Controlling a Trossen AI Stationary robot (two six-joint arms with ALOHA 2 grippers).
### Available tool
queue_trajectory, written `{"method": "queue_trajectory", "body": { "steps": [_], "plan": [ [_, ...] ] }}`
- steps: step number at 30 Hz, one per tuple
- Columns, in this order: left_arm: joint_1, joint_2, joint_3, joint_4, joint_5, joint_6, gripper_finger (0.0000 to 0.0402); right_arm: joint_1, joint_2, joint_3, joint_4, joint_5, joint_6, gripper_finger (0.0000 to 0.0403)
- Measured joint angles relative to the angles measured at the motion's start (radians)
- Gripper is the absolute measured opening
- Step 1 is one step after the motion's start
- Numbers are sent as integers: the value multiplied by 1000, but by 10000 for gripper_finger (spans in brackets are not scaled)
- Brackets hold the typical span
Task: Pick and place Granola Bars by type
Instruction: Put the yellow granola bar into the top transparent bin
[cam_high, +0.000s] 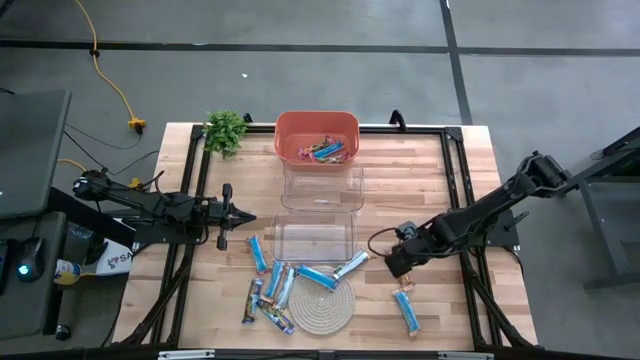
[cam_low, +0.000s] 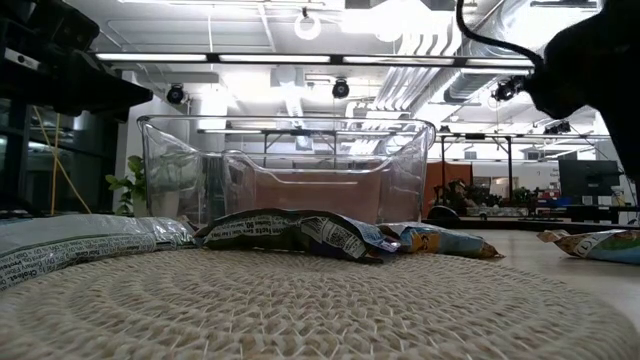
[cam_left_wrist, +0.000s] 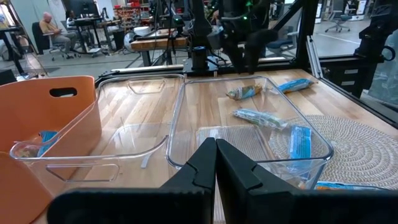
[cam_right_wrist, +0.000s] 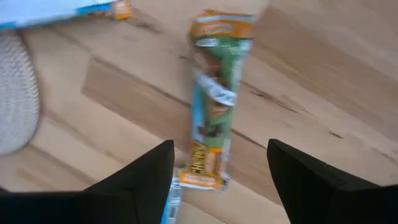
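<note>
Several granola bars in light blue foil lie around and partly on a round woven coaster at the table's near side. My right gripper points steeply down, open, over a green-and-orange bar that lies flat on the wood. Its fingers stand on either side of that bar's lower half without touching it. A light blue bar lies just nearer the front edge. My left gripper waits level and shut at the left of the clear bins, holding nothing.
An orange basket with several bars inside stands at the far middle. Two clear plastic bins stand in a row nearer to me. A small green plant sits at the far left corner. Bare wood lies right of my right gripper.
</note>
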Motion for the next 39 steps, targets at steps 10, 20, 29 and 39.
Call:
{"method": "queue_trajectory", "body": {
  "steps": [10,20,29,39],
  "plan": [
    [0,0,0,0,0,0,7,0,171,45,31,-20,-78,244],
    [0,0,0,0,0,0,7,0,302,84,38,-10,-51,245],
    [0,0,0,0,0,0,7,0,356,89,40,-8,-6,244],
    [0,0,0,0,0,0,7,-1,358,86,44,-11,6,218]
  ]
}}
